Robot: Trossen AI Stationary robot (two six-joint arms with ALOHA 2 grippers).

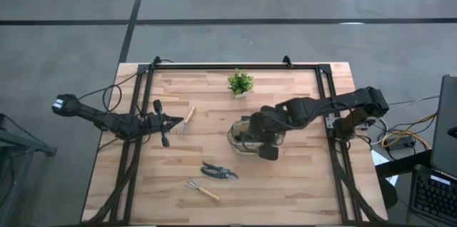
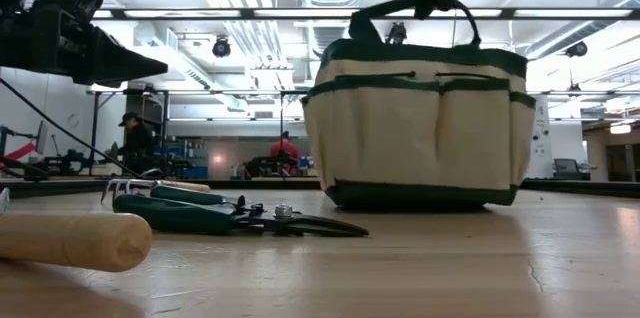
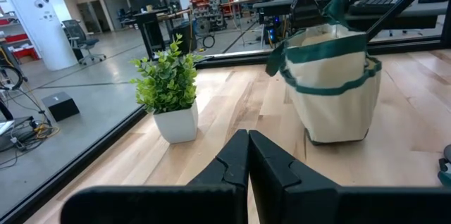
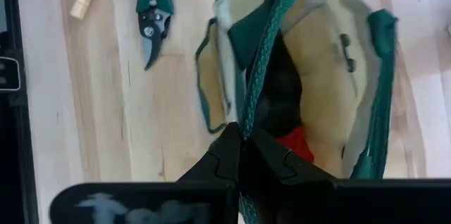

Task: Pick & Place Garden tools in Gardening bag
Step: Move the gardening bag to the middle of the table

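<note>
Your wooden worktop (image 1: 285,184) carries the khaki gardening bag (image 1: 251,135) right of centre, with a small potted plant (image 1: 240,83) behind it. The right pincer (image 4: 245,141) sits over the bag's mouth, fingers clamped together on a green loop handle (image 4: 262,62) — something red and black already lies inside. Keep that handle lifted just enough to hold the mouth wide; pulling harder would likely tip the bag. The left pincer (image 1: 171,120) hovers at the left, fingers pressed together on nothing, just beside a wooden-handled mini rake (image 1: 186,121). Open it, then drop squarely over the handle's middle. Green-handled pruning shears (image 1: 218,171) and a second mini rake (image 1: 202,190) wait near the front edge — untouched.
</note>
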